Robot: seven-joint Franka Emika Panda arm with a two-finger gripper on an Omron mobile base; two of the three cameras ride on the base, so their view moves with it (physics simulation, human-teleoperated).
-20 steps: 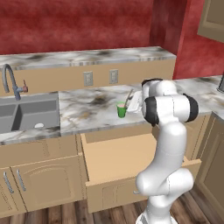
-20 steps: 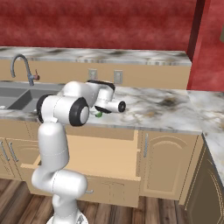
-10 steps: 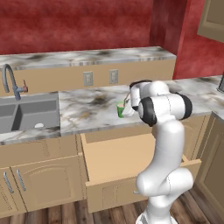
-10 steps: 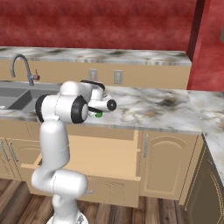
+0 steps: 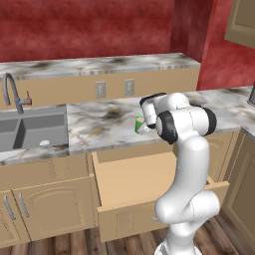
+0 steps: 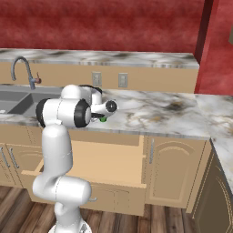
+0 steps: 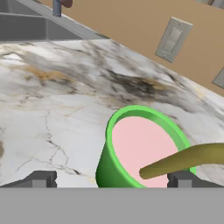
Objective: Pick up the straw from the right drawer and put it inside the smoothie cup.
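Nearest the base, the right drawer (image 5: pixel 134 185) is seen pulled out below the counter, its shallow tan floor bare as far as the base views show, so the fetching part of the task is judged done. Above it, at the front part of the marble counter (image 7: pixel 57 100), the gripper (image 7: pixel 111 178) is held low over the smoothie cup (image 7: pixel 141 151), its two dark tips set wide apart on either side of the cup's near wall with nothing pinched between them. In the hand view the straw (image 7: pixel 186 160) is seen as a brownish stick whose lower end rests inside the cup on the pink filling, while its upper length leans out over the rim toward the right edge of that view; it is touched by neither tip. The placing is therefore judged complete, and only a withdrawal of the arm, and perhaps the closing of the drawer, seems left. In the left base view the green cup is partly hidden behind the hand. Farther back, the outlet plates (image 7: pixel 173 40) on the tan backsplash and the sink (image 5: pixel 30 130) are visible.
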